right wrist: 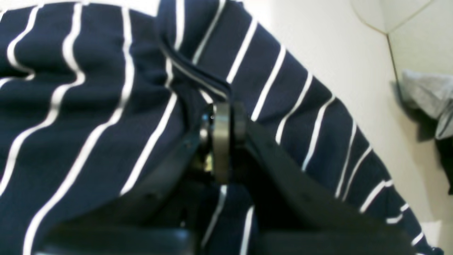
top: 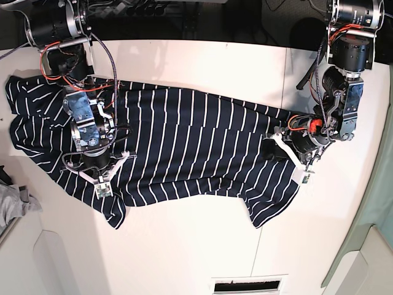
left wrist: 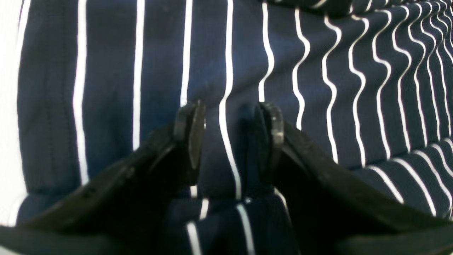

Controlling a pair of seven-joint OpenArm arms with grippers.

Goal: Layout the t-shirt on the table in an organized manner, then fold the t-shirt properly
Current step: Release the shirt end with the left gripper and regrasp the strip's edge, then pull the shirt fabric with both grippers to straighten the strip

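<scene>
The navy white-striped t-shirt [top: 196,141] lies spread across the white table [top: 184,246], rumpled at its lower hem and at both ends. In the right wrist view my right gripper [right wrist: 221,141] is shut on a raised fold of the t-shirt [right wrist: 88,124], with the pads pressed together; in the base view this arm stands over the shirt's left part. My left gripper [left wrist: 230,134] is open at the shirt's right end [top: 270,149]. Its fingers [left wrist: 189,134] rest on the t-shirt [left wrist: 318,71] with a strip of fabric between them.
A small grey cloth [top: 15,200] lies at the table's left edge, seen also as the grey cloth [right wrist: 424,92] in the right wrist view. A thin seam [top: 287,80] crosses the tabletop. A vent slot [top: 249,286] sits at the front edge.
</scene>
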